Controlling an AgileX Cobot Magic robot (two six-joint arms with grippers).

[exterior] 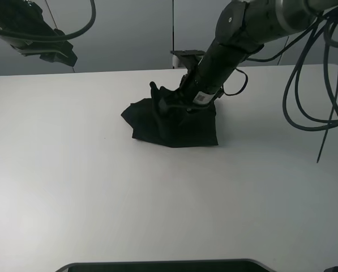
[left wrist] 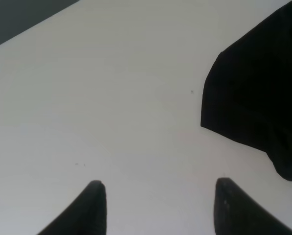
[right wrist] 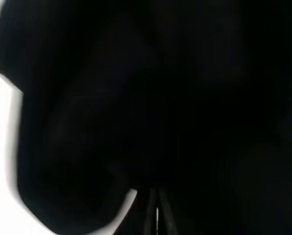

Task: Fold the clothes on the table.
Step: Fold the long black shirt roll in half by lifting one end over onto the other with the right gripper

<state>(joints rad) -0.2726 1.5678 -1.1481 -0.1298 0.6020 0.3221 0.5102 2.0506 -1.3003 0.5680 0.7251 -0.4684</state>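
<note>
The shirt [exterior: 174,126] sits bunched at upper centre of the bench [exterior: 101,198] — compact, not neatly folded. My right end effector [exterior: 164,102] pinches it; left end effector [left wrist: 155,208] hangs open, empty.

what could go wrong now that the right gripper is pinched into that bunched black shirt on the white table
1. The right gripper is shut on the crumpled black T-shirt; it may have caught several layers, so lifting could drag the whole bundle.
2. The left gripper hangs open above the white table, touching nothing, so nothing anchors the cloth.
</note>
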